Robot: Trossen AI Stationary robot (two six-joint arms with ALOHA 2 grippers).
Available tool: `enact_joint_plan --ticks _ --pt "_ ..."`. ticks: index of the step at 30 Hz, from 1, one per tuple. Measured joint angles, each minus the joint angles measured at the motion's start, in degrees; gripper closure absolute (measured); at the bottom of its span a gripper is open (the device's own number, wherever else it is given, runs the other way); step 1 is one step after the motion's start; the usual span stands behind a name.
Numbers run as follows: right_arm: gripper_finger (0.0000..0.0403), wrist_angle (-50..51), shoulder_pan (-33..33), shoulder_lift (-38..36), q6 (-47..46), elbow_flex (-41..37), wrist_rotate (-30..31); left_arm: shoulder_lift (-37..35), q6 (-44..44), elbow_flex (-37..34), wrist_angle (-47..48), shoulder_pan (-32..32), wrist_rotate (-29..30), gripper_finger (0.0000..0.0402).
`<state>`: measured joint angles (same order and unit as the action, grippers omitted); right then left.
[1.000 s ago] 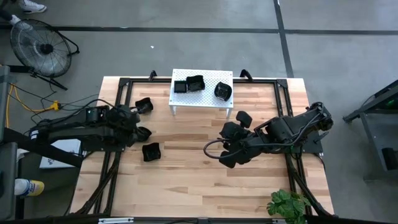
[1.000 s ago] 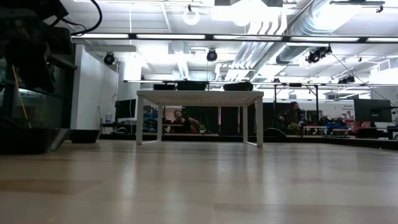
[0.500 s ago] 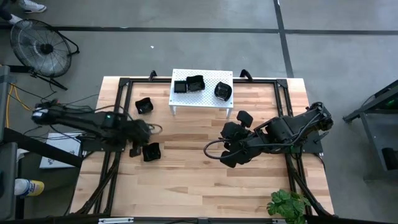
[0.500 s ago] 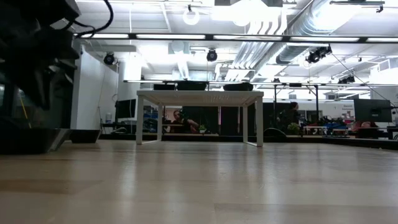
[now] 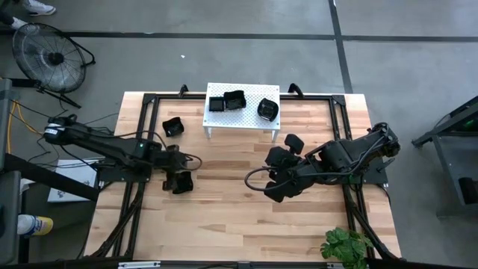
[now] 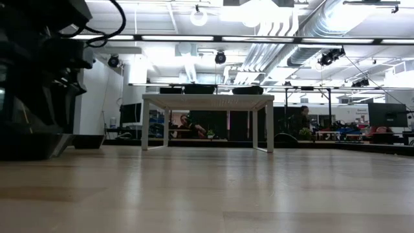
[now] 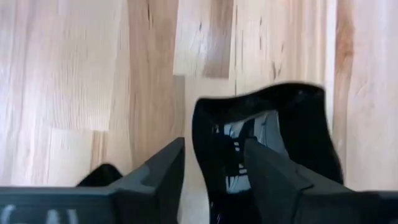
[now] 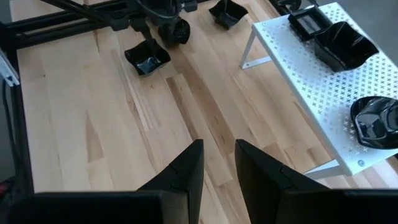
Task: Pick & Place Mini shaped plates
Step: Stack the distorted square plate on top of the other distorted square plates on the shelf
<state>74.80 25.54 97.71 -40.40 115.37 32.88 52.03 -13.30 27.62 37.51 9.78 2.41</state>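
left gripper (image 5: 177, 178) reached plate (image 5: 181, 181), opening.

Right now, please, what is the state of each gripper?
Left gripper: open, fingers astride the rim of a black mini plate on the table, not yet gripping.
Right gripper: open, holding nothing, waiting above the table.

A robotics lab or workshop. Exposed ceiling ducts (image 6: 304, 32) and strip lights hang above. Far workbenches carry monitors (image 6: 387, 115).
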Motion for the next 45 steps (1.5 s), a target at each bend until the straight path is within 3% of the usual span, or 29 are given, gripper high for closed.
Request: enact_joint_plan --ticks 4,21,40,45 --pt "0.0316 0.0 0.0 0.0 -0.1 0.0 -0.3 0.1 0.6 0.0 1.7 0.0 -0.1 0.0222" --pt "0.0316 0.0 0.0 0.0 -0.8 0.0 -0.3 6.5 -0.5 0.0 2.3 0.0 -2.3 0.0222" --pt "0.0316 -0.1 0.0 0.0 -1.1 0.0 -0.3 6.3 -2.0 0.0 2.5 0.0 -3.6 0.0389" --pt "0.0316 -0.1 0.0 0.0 -1.1 0.0 -0.3 6.3 -2.0 0.0 2.5 0.0 -3.8 0.0397"
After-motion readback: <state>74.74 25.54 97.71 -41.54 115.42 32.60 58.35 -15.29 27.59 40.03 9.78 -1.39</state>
